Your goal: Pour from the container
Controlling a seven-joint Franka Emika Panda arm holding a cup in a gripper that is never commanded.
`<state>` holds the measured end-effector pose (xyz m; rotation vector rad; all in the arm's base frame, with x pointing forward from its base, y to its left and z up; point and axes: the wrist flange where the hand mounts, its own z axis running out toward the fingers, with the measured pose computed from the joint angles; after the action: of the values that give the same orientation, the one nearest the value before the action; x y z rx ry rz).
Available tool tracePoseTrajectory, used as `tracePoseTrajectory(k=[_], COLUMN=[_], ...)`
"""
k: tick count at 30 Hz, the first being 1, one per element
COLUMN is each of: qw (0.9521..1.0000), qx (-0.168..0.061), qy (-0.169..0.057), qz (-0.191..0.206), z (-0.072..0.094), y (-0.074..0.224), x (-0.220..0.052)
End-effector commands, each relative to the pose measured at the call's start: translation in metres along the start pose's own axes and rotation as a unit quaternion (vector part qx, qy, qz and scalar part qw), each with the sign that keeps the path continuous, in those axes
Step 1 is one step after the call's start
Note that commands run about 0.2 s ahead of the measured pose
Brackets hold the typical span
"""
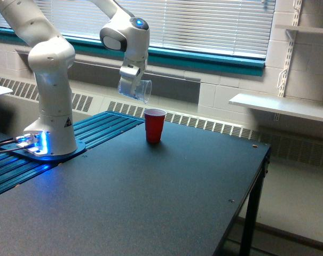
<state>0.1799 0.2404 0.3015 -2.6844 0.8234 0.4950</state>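
The container is showing as a clear see-through cup, lying tipped nearly on its side, mouth pointing toward 4 o'clock in the exterior view. Contents are not resolving at this size; no stream is showing at the mouth. It is hanging in the air above the black table, up at about 11 o'clock from the red cup and apart from it, mouth just short of being over the red rim.

The gripper is grasping the container at its base end, fingers clamped on the clear wall; the exact finger gap is getting lost against the plastic. The wrist is angling down from the white arm, whose base is glowing blue at 9 o'clock on the table's ribbed blue section.

The red cup is standing upright on the table, at roughly 12 o'clock from the table's middle.
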Motion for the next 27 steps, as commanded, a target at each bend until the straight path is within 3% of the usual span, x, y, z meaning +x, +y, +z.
tracePoseTrajectory(k=[1, 18, 27], qw=[0.9995, 0.9967, 0.9962], qx=[-0.005, -0.002, -0.002], qy=[-0.009, -0.035, -0.036], qz=[0.031, 0.073, 0.080], z=[0.006, 0.005, 0.004], y=[0.014, 0.020, 0.023], x=[0.015, 0.035, 0.041])
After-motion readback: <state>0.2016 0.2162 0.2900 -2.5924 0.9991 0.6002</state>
